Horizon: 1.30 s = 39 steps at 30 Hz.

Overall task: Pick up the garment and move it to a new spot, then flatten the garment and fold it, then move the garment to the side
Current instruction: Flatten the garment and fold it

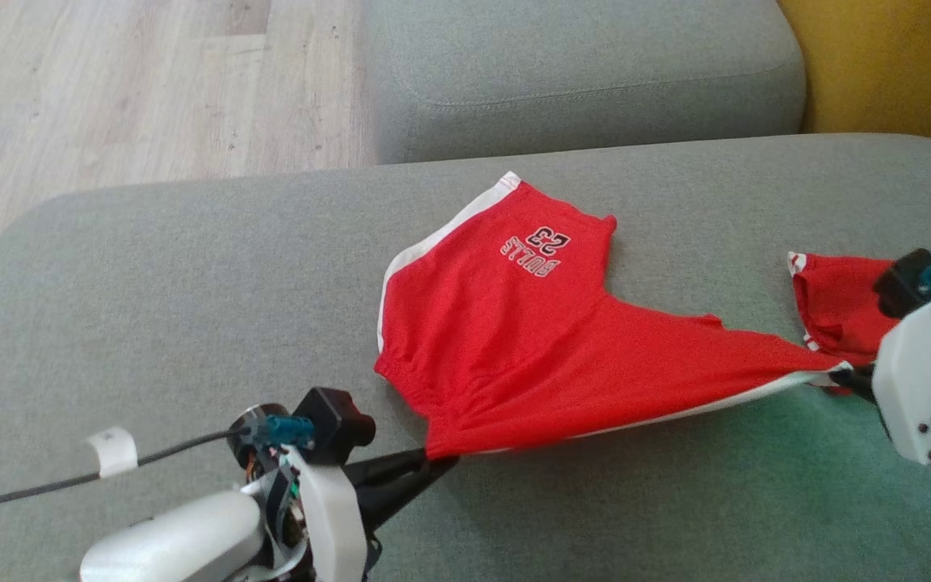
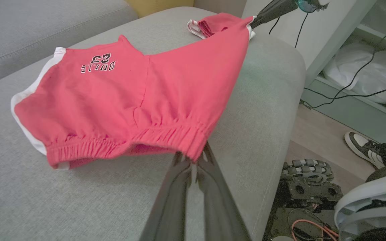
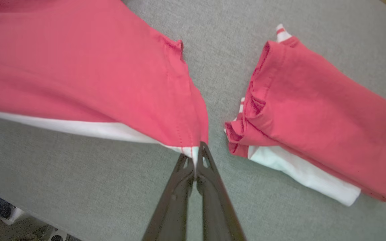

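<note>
Left pincer (image 1: 436,462), 7 o'clock, and right pincer (image 1: 844,373), 3 o'clock, clamped on shorts (image 1: 506,339); seemingly flattening; next, lower taut.

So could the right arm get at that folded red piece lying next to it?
Probably yes: the folded piece lies close beside the right gripper with bare cushion between. But that gripper is shut on the shorts, so it must let go first.
</note>
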Tool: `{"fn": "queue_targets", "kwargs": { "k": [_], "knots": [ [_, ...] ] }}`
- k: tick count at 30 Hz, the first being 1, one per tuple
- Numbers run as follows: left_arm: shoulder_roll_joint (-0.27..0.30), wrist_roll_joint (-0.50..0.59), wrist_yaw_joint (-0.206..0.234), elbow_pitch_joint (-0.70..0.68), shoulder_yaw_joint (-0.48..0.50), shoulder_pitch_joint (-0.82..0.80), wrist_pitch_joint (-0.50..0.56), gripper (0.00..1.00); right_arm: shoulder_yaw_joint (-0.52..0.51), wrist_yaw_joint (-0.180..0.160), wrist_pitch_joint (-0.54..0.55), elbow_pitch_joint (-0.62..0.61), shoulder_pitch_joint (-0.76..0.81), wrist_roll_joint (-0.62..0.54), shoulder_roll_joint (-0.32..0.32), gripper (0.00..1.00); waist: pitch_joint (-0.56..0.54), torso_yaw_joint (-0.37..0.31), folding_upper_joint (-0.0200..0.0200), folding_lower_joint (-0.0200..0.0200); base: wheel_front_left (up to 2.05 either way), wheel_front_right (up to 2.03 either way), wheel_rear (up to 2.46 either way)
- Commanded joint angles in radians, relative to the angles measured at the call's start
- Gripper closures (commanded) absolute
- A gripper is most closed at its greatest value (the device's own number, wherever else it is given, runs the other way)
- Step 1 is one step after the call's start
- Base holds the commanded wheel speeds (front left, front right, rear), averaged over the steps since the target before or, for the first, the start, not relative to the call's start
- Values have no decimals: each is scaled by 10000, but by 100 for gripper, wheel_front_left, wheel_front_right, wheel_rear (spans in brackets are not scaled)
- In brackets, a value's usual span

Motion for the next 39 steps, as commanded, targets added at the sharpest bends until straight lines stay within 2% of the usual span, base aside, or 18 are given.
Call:
{"fn": "queue_targets", "kwargs": {
  "k": [1, 7, 9, 14, 17, 25, 33, 39],
  "knots": [
    [378, -70, 99, -261, 499, -375, -103, 100, -411, -9, -143, -300, 42, 36, -503, 100, 34, 31, -1, 2, 0, 0, 0],
    [125, -77, 888, 21, 1086, -513, -646, 100, -1652, -9, -972, -612, 191, -715, -359, 100, 424, 267, -1, 2, 0, 0, 0],
    [53, -102, 983, 119, 1174, -564, -693, 100, -1896, -9, -1127, -590, 146, -912, -234, 100, 529, 322, -1, 2, 0, 0, 0],
    [-332, -279, 1388, 822, 1690, -903, -985, 100, -3046, -9, -1839, -310, -380, -2106, 546, 100, 1130, 631, -1, 2, 0, 0, 0],
    [-600, -352, 1476, 1265, 1910, -1137, -1133, 100, -3635, -9, -2149, -24, -799, -2779, 1102, 100, 1531, 861, -1, 2, 0, 0, 0],
    [-1370, -345, 1382, 2368, 2192, -1866, -1397, 100, -4133, -9, -2589, 977, -2116, -4564, 2367, 100, 2603, 1618, -1, 2, 0, 0, 0],
    [-2108, -222, 1005, 3215, 2136, -2507, -1500, 100, -3521, -9, -3131, 2401, -3726, -5714, 3030, 100, 3586, 2319, -1, 2, 0, 0, 0],
    [-2514, -101, 746, 3721, 2006, -2753, -1656, 100, -2954, -9, -3465, 3567, -4620, -6000, 3382, 100, 4087, 2652, -1, 2, 0, 0, 0]
  ]
}}
